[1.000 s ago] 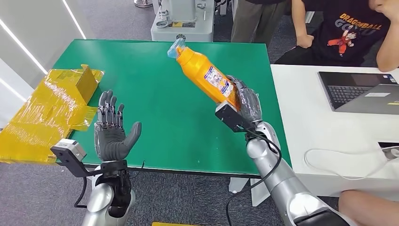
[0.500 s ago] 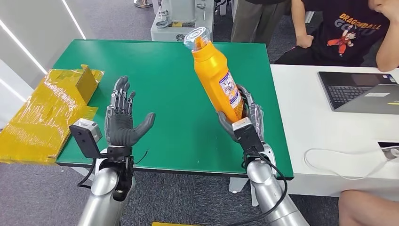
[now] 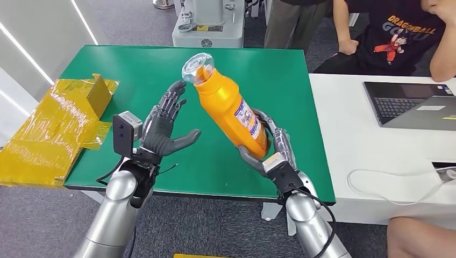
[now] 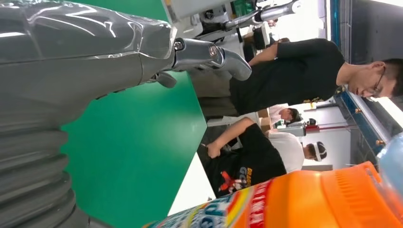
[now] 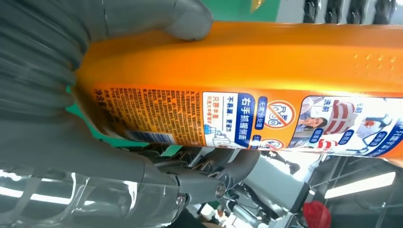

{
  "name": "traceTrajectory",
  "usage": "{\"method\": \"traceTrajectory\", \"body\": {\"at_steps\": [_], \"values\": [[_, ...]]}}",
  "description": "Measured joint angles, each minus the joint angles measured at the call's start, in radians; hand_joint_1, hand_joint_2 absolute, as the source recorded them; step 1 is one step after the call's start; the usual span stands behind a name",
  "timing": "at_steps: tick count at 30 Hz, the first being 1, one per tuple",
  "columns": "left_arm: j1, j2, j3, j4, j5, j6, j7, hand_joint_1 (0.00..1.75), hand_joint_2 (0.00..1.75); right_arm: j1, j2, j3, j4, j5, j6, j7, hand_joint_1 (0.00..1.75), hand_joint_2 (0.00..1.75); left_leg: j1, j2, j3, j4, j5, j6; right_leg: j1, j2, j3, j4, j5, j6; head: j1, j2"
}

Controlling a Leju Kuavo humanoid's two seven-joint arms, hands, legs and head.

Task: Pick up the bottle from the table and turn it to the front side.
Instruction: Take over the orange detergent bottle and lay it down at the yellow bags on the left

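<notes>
The right hand (image 3: 271, 153) is closest to the robot, over the near edge of the green table (image 3: 161, 70), and it grips the lower part of the orange bottle (image 3: 228, 110). The bottle is lifted off the table and leans to the left, with its clear cap (image 3: 197, 66) at the top. In the right wrist view the thumb (image 5: 183, 19) presses on the orange side of the bottle, and the label (image 5: 228, 118) with small print faces this camera.

The left hand (image 3: 164, 129) is beside it, a little farther, with the palm turned to the bottle and the fingers spread; it holds nothing and does not touch the bottle. In the left wrist view the bottle is near this hand.

At the left edge of the table lies a yellow flattened box (image 3: 59, 126). At the right stands a white desk (image 3: 376, 134) with a laptop (image 3: 411, 105). Behind the tables a person in a black shirt (image 3: 395, 35) sits, and another person (image 3: 287, 24) stands next to a grey machine (image 3: 207, 21).
</notes>
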Motion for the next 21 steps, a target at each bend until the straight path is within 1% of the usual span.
{"method": "traceTrajectory", "body": {"at_steps": [5,11,17,21], "values": [[-0.043,0.019,-0.015,0.021,0.004,-0.031,0.022,0.00,1.75,-0.003,-0.018,0.016,0.007,0.026,0.025,0.003,1.75,1.75,0.000,0.000,0.000,0.000,0.000,0.000,0.000,0.000,0.000,0.000,0.000,0.000,0.000,0.000],[-0.092,0.036,-0.036,0.048,0.017,-0.070,0.033,0.00,1.75,-0.019,-0.035,0.024,0.043,0.044,0.020,-0.005,1.75,1.75,0.000,0.000,0.000,0.000,0.000,0.000,0.000,0.000,0.000,0.000,0.000,0.000,0.000,0.000],[-0.132,0.035,-0.062,0.090,0.054,-0.091,0.041,0.00,1.75,-0.030,-0.049,0.028,0.072,0.050,0.001,-0.007,1.75,1.75,0.000,0.000,0.000,0.000,0.000,0.000,0.000,0.000,0.000,0.000,0.000,0.000,0.000,0.000],[-0.139,0.034,-0.068,0.099,0.064,-0.093,0.046,0.00,1.75,-0.032,-0.051,0.028,0.078,0.051,-0.001,-0.007,1.75,1.75,0.000,0.000,0.000,0.000,0.000,0.000,0.000,0.000,0.000,0.000,0.000,0.000,0.000,0.000]]}}
